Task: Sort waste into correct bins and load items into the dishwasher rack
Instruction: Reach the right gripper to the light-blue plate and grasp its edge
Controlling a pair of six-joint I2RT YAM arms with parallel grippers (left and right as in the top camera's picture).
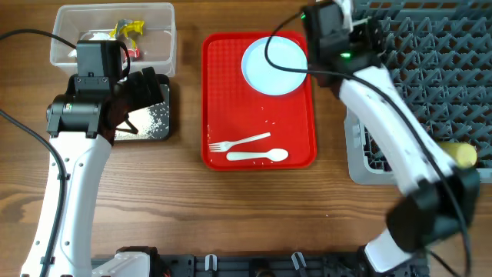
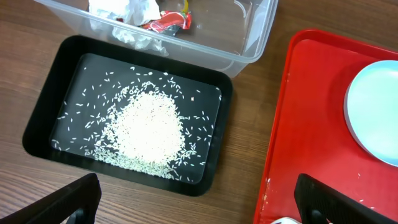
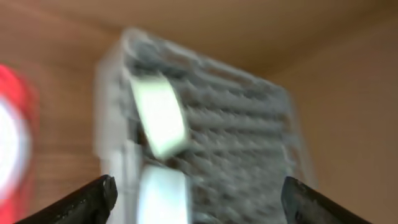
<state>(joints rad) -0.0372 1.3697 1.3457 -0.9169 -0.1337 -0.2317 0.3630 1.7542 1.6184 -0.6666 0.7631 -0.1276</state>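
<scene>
From above, the clear tub [image 1: 111, 48] sits at the table's [image 1: 192, 215] far left. It holds a tissue [image 1: 96, 35], a yellow wrapper [image 1: 127, 29] and a red wrapper [image 1: 133, 52]. Just below it lies the black tub [image 1: 164, 131], with rice [image 1: 150, 119] on its floor. The left gripper [image 1: 147, 86] hangs over this tub's upper part. The tray [image 1: 223, 92] lies in the middle. The plate [image 1: 275, 65] is in its upper right corner, and the fork [image 1: 238, 143] and spoon [image 1: 257, 156] lie side by side near its lower edge. The rack [image 1: 438, 69] fills the right side, with a yellow cup [image 1: 463, 154] in its lower part. The right gripper [image 1: 373, 35] is over the rack's upper left corner.

The left wrist looks down at a slant on the black tub [image 2: 37, 124], where the rice [image 2: 149, 127] makes a heap in the middle with loose grains around it. Above is the clear tub [image 2: 252, 37], holding the tissue [image 2: 124, 12] and red wrapper [image 2: 168, 22]. To the right are the tray [image 2: 298, 124] and the plate [image 2: 376, 112]. The left gripper [image 2: 198, 186] stands wide apart and empty.

The right wrist view is blurred. The rack [image 3: 249, 124] shows with two pale shapes [image 3: 158, 115] near its left side; what they are I cannot tell. The tray [image 3: 9, 81] is a red smear at the left edge. The right gripper [image 3: 199, 190] has its fingers [image 3: 81, 199] spread, with nothing between them.
</scene>
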